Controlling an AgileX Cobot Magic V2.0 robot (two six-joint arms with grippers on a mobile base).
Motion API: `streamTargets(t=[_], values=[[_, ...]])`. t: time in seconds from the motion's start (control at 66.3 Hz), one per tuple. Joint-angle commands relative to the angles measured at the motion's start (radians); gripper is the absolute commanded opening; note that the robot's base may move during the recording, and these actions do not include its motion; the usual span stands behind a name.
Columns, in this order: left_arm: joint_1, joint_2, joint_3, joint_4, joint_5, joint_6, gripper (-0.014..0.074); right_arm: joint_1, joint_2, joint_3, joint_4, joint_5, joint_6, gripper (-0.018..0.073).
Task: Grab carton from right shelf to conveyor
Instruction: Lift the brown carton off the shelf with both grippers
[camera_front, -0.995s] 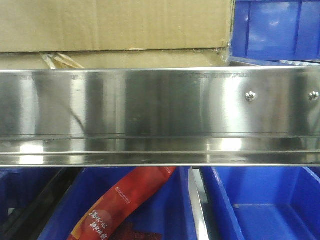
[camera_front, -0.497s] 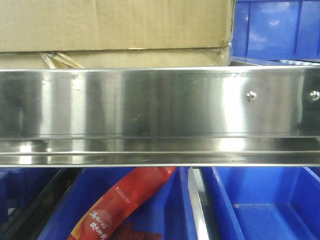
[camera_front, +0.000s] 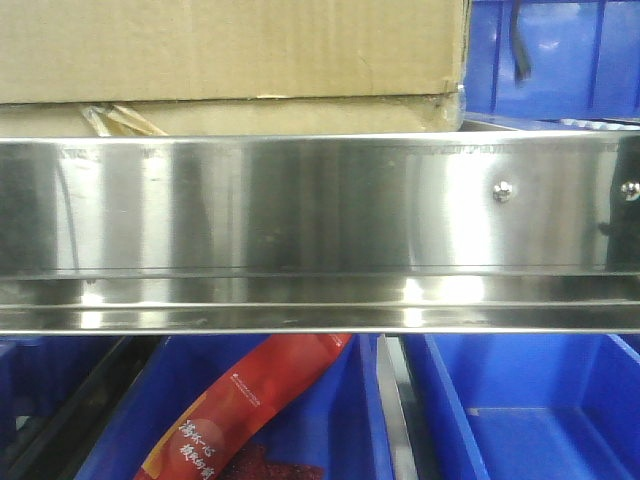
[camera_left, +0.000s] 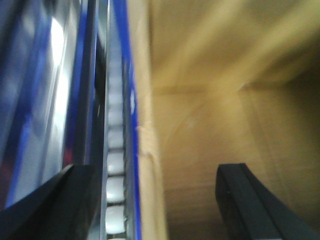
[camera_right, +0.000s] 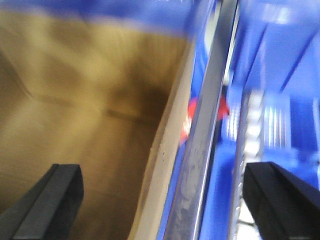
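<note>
The brown carton (camera_front: 230, 60) sits on the right shelf, behind its mirror-like steel rail (camera_front: 300, 210) with two screw heads. In the blurred left wrist view my left gripper (camera_left: 157, 200) is open, with the carton (camera_left: 220, 125) under its right finger and the carton's left edge between the fingers. My right gripper (camera_right: 165, 205) is open too. Its left finger is over the carton (camera_right: 90, 130) and its right finger is over blue plastic, so the carton's right edge lies between them. Neither gripper touches the carton as far as the blur shows. The conveyor is out of view.
Blue bins stand right of the carton (camera_front: 550, 60) and below the shelf (camera_front: 520, 410). A red snack bag (camera_front: 250, 400) lies in a lower bin. A row of white rollers (camera_left: 115, 165) runs left of the carton. A steel bar (camera_right: 205, 150) borders its right side.
A thin dark shape has appeared at the top right of the front view, in front of the blue bin. Reflections on the steel rail have shifted. The carton has not moved.
</note>
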Motion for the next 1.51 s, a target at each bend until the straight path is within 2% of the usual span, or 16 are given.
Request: streamTargets(t=[0.0,0.075,0.151,0.181,0.241,0.256,0.332,0.347,0.407,0.708,0.995,1.145,1.236,1.341,1.492], values=[[0.005,0.025,-0.011,0.001,-0.002,-0.007,0.0402,0.002,0.029,-0.012,0.0,-0.011,0.002,0.0527],[0.005,0.044,-0.011,0.001,-0.002,-0.007,0.0402,0.002,0.053,-0.012,0.0,-0.011,0.002,0.0496],[0.005,0.054,-0.011,0.001,-0.001,-0.007,0.0374,0.002,0.066,-0.012,0.0,-0.011,0.002,0.0375],[0.005,0.054,-0.011,0.003,-0.001,-0.007,0.0342,0.002,0.066,-0.012,0.0,-0.011,0.002,0.0298],[0.005,0.054,-0.011,0.009,0.002,-0.007,0.0234,0.002,0.068,-0.012,0.0,-0.011,0.002,0.0144],[0.005,0.054,-0.013,0.011,0.002,-0.007,0.02,0.002,0.068,-0.012,0.0,-0.011,0.002,0.0079],[0.005,0.054,-0.016,0.02,0.006,-0.007,-0.0027,0.002,0.068,-0.012,0.0,-0.011,0.002,-0.0111],[0.005,0.054,-0.016,0.023,0.006,-0.007,-0.0053,0.002,0.068,-0.012,0.0,-0.011,0.002,-0.01],[0.005,0.054,-0.016,0.032,0.006,-0.007,0.0008,0.002,0.068,-0.012,0.0,-0.011,0.002,-0.006],[0.005,-0.017,-0.016,0.037,0.006,-0.007,-0.0008,0.002,-0.014,-0.012,-0.005,-0.011,0.002,-0.007],[0.003,-0.21,-0.016,-0.043,0.006,-0.007,-0.0008,0.01,-0.217,0.017,0.006,-0.011,0.002,-0.007],[-0.012,-0.295,0.018,-0.046,0.006,-0.013,-0.0008,0.035,-0.361,0.184,0.0,-0.011,0.0,-0.007],[-0.043,-0.354,0.07,-0.044,0.006,-0.029,-0.0008,0.047,-0.456,0.324,0.0,-0.011,0.0,-0.007],[-0.097,-0.426,0.175,-0.04,0.006,-0.038,-0.0008,0.057,-0.562,0.468,0.008,-0.011,0.0,-0.007],[-0.184,-0.511,0.326,-0.031,0.006,-0.092,-0.0009,0.057,-0.668,0.621,0.01,-0.011,0.0,-0.007]])
